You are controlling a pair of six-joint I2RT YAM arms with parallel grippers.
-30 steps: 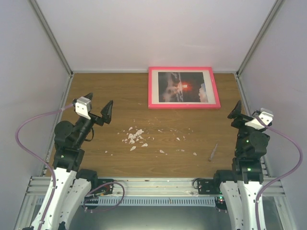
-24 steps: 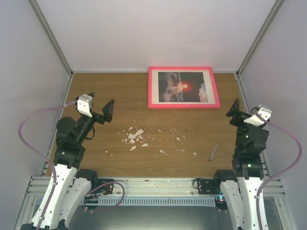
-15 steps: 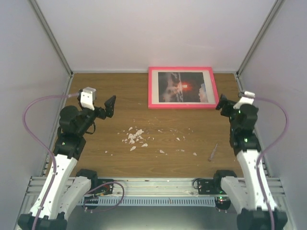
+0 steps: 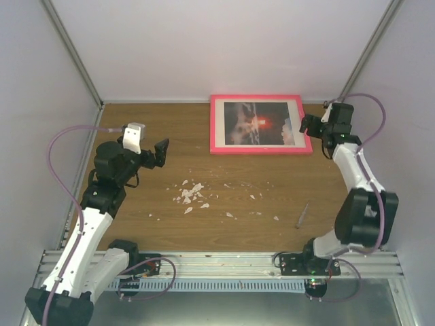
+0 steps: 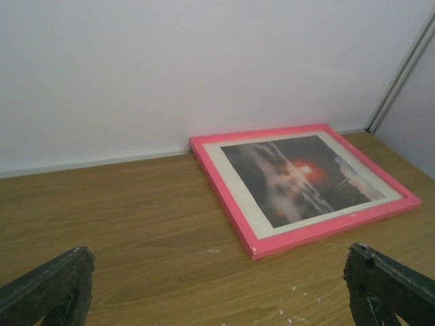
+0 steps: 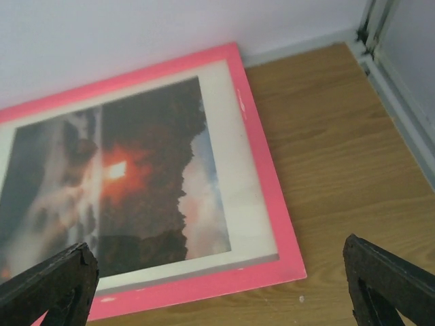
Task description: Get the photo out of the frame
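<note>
Three pale walls [image 4: 204,47] are boxing in the wooden table [image 4: 258,176], where the frame [image 4: 260,149] is lying flat by the back wall, long side left to right, the photo [image 4: 262,123] face up inside. The right gripper [image 4: 309,126] is hovering open just beside its right edge; the left gripper [image 4: 157,153], also open, is hanging well apart.

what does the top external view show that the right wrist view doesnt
Only the top external view shows the left gripper, open and well to the left of the frame, white crumbs scattered mid-table, and a thin stick on the right side. The right wrist view shows more clearly the white mat and the pale sky patch in the photo. Both show the frame lying flat on the wooden table, with the photo face up inside it.
</note>
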